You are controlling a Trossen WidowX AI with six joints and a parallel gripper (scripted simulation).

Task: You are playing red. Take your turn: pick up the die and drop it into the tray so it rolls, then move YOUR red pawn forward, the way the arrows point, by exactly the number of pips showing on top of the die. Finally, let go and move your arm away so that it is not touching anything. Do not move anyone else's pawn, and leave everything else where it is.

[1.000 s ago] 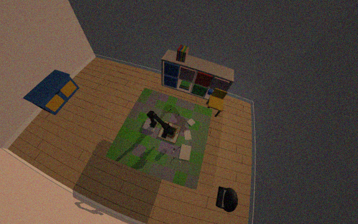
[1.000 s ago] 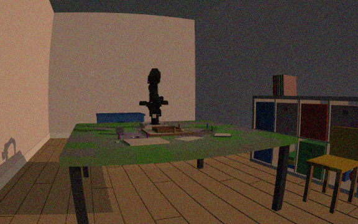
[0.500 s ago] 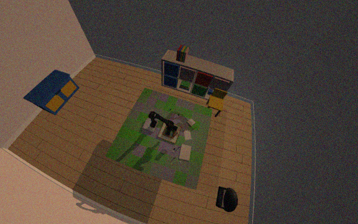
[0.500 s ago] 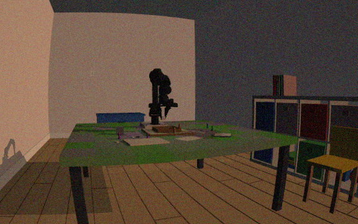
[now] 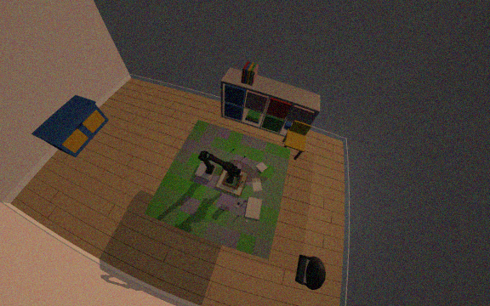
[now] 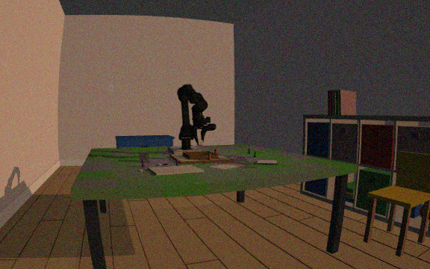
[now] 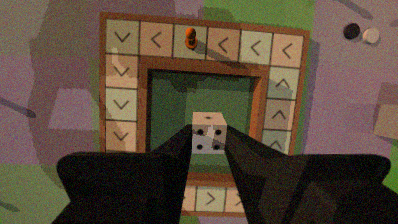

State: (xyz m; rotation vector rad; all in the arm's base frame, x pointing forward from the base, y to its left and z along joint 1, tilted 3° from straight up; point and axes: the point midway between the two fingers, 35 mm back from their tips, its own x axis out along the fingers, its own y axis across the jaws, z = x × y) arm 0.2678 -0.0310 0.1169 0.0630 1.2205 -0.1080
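My gripper [image 7: 207, 129] [image 6: 201, 143] is shut on the die [image 7: 209, 140], a pale cube with black pips. The face towards the wrist camera shows four pips, and a narrow upper face shows one. The die is above the green-floored tray, whose brown wall [image 7: 215, 67] shows in the wrist view. Around the tray runs the arrow track [image 7: 121, 105]. An orange pawn [image 7: 191, 38] stands on the track's far row in the wrist view. The red pawn is not visible there; the fingers hide the lower left track. The exterior view shows two small reddish pawns [image 6: 210, 156] [image 6: 216, 152], too small to tell apart.
A black disc [image 7: 351, 31] and a white disc [image 7: 371, 35] lie off the board's upper right in the wrist view, with a pale block [image 7: 387, 120] lower down. A large pale pad [image 5: 253, 208] [image 6: 175, 170] and smaller pale cards lie beside the board. Purple pawns [image 6: 178, 163] [image 6: 142, 164] stand nearby.
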